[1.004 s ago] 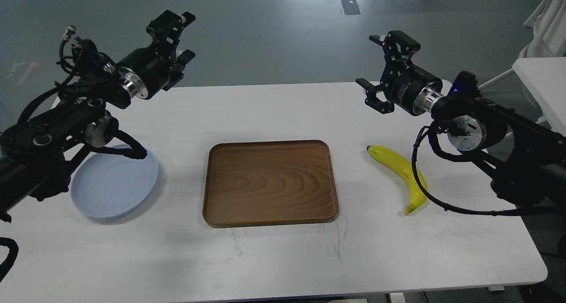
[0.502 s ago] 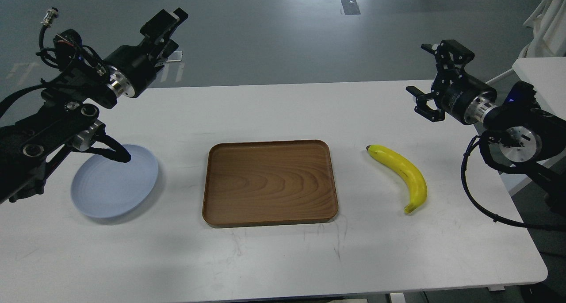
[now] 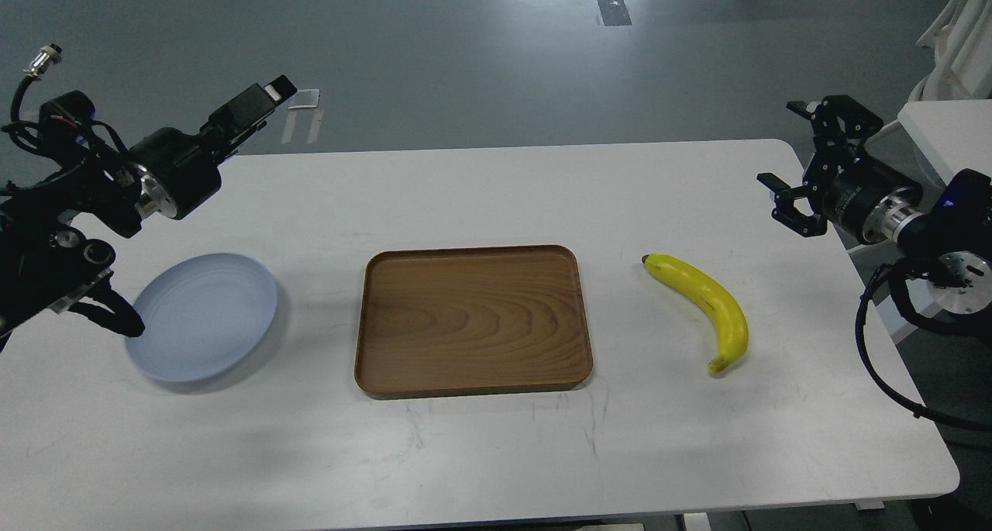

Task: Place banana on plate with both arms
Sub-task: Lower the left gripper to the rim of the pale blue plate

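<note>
Right gripper (image 3: 806, 163) is held open and empty, right of and beyond the banana (image 3: 701, 302), whose long axis runs diagonally. Left gripper (image 3: 252, 108) is seen edge-on; its opening cannot be told. Left of the banana, past the tray (image 3: 473, 319), the plate (image 3: 201, 318) is found.

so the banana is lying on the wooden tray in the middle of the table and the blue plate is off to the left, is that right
Not quite. The head view shows the banana lying on the bare table, right of the wooden tray and apart from it. The tray is in the middle, and the blue plate is off to the left.
</note>
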